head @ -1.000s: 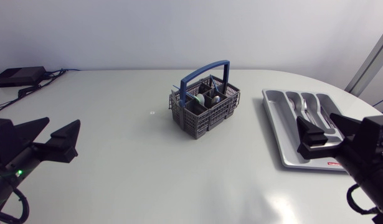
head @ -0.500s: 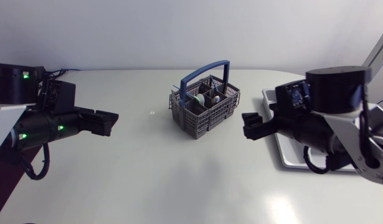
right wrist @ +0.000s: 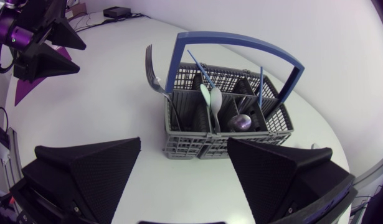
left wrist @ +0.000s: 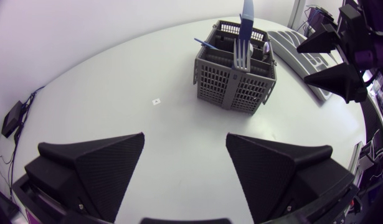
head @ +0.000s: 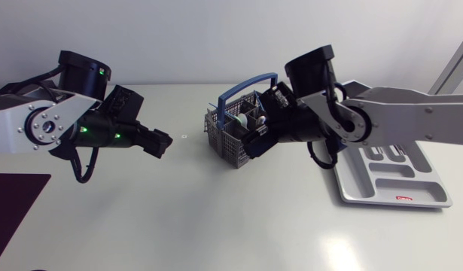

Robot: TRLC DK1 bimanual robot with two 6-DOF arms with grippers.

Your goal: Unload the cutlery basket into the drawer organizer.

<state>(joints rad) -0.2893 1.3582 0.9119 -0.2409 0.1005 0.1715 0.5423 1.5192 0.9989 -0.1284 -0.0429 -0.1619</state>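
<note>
Right wrist view, cutlery basket (right wrist: 197, 146) ahead of the right gripper (right wrist: 184, 142), long axis set across its wide-spread, empty jaws, fork (right wrist: 155, 81) stood upright, tines up, drawer organizer (head: 412, 181) missed here, shown in head view, right of basket, left gripper (left wrist: 185, 135) equally spread, empty.

The left arm (head: 24, 124) has silver-grey links, black joints and a round hub (head: 43, 126) on its side. Two green lights (head: 84, 129) show on its black wrist; a black cable (head: 79, 172) loops below. The right arm (head: 412, 120) matches: silver-grey links, black cylindrical joint (head: 310, 68), black cable. The left gripper (left wrist: 185, 137) and right gripper (right wrist: 184, 140) carry matte black wedge fingers (left wrist: 94, 165) with finely grained faces.
</note>
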